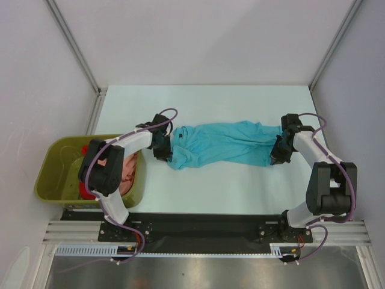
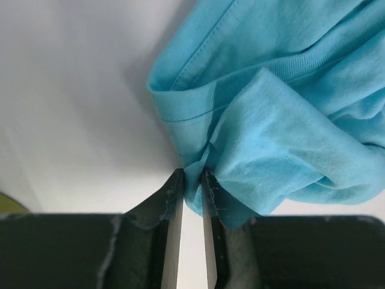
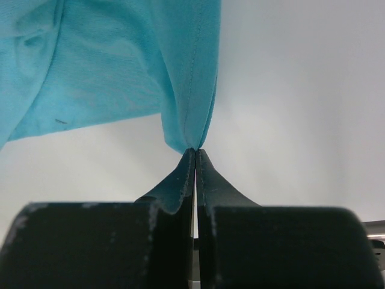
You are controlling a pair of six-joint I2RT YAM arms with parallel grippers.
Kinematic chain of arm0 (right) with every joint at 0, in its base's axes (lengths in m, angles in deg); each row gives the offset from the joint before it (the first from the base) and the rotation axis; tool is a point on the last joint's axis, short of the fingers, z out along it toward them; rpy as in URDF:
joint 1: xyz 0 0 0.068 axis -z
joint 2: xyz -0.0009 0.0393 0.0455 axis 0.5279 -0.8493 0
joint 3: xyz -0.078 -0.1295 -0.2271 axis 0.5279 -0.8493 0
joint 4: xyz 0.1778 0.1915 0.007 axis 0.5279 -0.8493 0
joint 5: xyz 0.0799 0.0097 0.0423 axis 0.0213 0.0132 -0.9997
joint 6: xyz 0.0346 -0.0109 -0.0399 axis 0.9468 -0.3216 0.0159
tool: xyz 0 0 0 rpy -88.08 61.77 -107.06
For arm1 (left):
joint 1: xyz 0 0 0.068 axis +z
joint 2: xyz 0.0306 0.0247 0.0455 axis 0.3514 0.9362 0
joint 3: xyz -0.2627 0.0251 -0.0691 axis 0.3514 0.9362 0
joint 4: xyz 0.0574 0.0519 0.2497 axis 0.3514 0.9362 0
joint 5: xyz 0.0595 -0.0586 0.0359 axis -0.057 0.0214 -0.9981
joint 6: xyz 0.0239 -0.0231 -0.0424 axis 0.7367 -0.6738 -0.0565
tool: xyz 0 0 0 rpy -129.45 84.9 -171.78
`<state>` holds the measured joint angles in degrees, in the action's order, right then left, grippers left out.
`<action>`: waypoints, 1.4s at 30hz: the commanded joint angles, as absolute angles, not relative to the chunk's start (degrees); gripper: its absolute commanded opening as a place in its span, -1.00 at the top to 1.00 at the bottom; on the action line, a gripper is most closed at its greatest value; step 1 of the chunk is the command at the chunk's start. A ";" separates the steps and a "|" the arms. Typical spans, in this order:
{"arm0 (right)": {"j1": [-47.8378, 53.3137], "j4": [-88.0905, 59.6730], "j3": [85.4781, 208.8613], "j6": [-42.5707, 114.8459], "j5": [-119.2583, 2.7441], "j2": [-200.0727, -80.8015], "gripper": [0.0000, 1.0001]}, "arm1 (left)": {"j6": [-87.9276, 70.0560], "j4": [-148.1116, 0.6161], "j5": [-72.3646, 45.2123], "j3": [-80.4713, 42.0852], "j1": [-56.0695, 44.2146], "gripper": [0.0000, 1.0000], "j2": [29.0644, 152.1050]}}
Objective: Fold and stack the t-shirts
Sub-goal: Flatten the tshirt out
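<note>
Blocking much of the olive tub [image 1: 53, 171] at far left, the left arm [image 1: 135, 139] hides most of the contents. Only a patch of the salmon-pink t-shirt [image 1: 130, 171] and a sliver of the red t-shirt [image 1: 86, 191] show past the elbow, and their shapes are not readable. Both wrist views crop the turquoise t-shirt [image 1: 222, 144], so neck vs. sleeve cannot be told there; a ribbed band and a stitched hem are all that show. The shirt is partly lifted off the counter at its right end. Pose, left arm: elbow over the tub, forearm reaching fwd and to the right, wrist at the shirt's left end. The left jaws are nearly closed w/ a fold of turquoise cloth pinched btwn the tips. Pose, right arm [image 1: 313, 147]: elbow raised at the right, forearm angled fwd and inward, wrist at the shirt's right end. The right jaws are fully closed on the stitched edge. The shirt runs as a bunched band btwn both wrists at approx. mid-counter. The counter is pale and matte. White wall panels enclose three sides, w/ metal posts at the far corners. A black base plate [image 1: 198, 226] at the near edge carries both arm bases.
</note>
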<state>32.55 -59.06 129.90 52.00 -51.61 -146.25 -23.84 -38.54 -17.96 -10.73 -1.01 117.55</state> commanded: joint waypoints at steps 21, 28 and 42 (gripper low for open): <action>35.29 -57.74 126.82 55.16 -50.09 -144.88 0.29 | -22.58 -34.03 -22.28 -17.77 -4.91 0.99 103.52; 36.34 -54.23 123.67 59.02 -53.25 -144.79 -0.04 | -22.23 -32.71 -19.91 -18.48 -6.67 0.99 99.82; 41.71 -37.80 111.89 71.42 -57.99 -140.58 0.06 | -20.82 -31.92 -18.76 -17.51 -6.94 0.99 96.92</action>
<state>41.06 -44.55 114.52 67.41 -56.75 -142.77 -22.31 -31.74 -19.84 -16.87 -6.63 99.73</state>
